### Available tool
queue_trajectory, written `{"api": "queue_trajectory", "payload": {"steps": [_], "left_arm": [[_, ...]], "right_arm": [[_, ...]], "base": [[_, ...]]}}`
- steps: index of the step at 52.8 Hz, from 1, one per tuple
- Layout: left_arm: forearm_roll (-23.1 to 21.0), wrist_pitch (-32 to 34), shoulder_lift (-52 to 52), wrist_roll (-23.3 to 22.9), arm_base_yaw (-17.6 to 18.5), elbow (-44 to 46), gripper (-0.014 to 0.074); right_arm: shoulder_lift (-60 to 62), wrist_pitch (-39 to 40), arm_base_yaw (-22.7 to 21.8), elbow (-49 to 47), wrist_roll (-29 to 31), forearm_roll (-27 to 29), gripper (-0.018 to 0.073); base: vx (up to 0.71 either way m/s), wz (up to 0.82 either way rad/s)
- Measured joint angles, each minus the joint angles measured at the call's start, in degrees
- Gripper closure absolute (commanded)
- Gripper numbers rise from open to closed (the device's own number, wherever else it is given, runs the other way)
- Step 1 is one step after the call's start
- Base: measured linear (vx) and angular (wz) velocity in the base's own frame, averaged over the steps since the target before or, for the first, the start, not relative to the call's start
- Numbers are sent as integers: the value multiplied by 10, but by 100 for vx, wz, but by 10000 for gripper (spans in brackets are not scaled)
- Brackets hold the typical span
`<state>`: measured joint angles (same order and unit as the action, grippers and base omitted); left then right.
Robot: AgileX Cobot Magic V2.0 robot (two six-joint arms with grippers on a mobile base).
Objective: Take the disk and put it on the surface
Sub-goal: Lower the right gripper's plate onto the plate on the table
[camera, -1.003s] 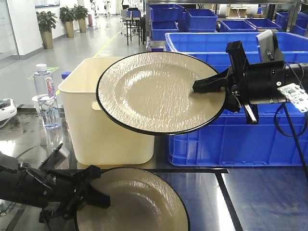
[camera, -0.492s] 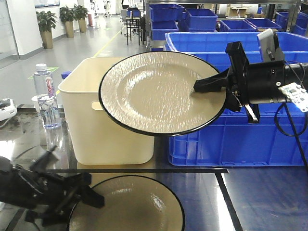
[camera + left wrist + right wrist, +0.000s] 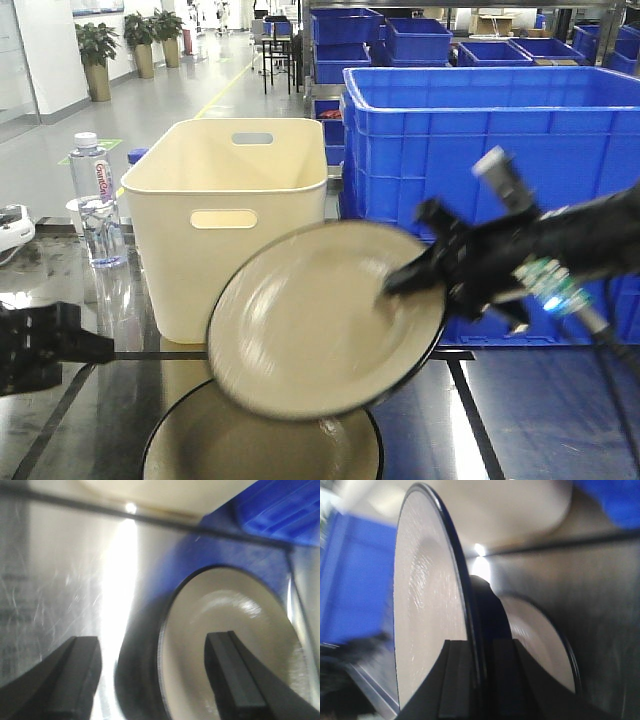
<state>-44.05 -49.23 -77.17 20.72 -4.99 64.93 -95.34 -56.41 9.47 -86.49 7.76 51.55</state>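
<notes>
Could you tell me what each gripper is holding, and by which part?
The right gripper clamps the tilted plate by its rim; the left gripper is open, holding nothing.

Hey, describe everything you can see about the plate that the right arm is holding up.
The held plate is round and cream, ceramic-looking, with a thin black rim, a shallow well and a glossy, finely rippled face. It is empty and blurred in the front view. It hangs tilted, face toward the camera, before the cream bin and over a second plate lying on the dark tabletop. The right gripper has its jaws shut on its rim; nothing else visibly touches it.
</notes>
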Motion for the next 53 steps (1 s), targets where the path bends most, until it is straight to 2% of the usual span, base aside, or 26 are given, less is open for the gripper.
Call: {"api": "queue_trajectory", "payload": {"steps": [10,16,24,33,42,47,53], "left_arm": [[0,10,44,0,0,0,64],[0,10,52,0,0,0,64],[0,10,53,0,0,0,64],[0,10,53,0,0,0,64],[0,10,53,0,0,0,64],[0,10,53,0,0,0,64],[0,10,53,0,0,0,64]], "right_arm": [[-4,52,73,51,25,-8,562],[-9,68,93,58,35,-16,554],[-26,70,100,58,36,-25,491],[-50,66,100,58,36,-28,343],[-66,65,100,58,45,-22,130],[-67,61,100,55,73,-46,50],[-68,41,100,34,80,-120,1]], "base": [[0,0],[0,0],[0,0],[0,0],[0,0],[0,0],[0,0]]}}
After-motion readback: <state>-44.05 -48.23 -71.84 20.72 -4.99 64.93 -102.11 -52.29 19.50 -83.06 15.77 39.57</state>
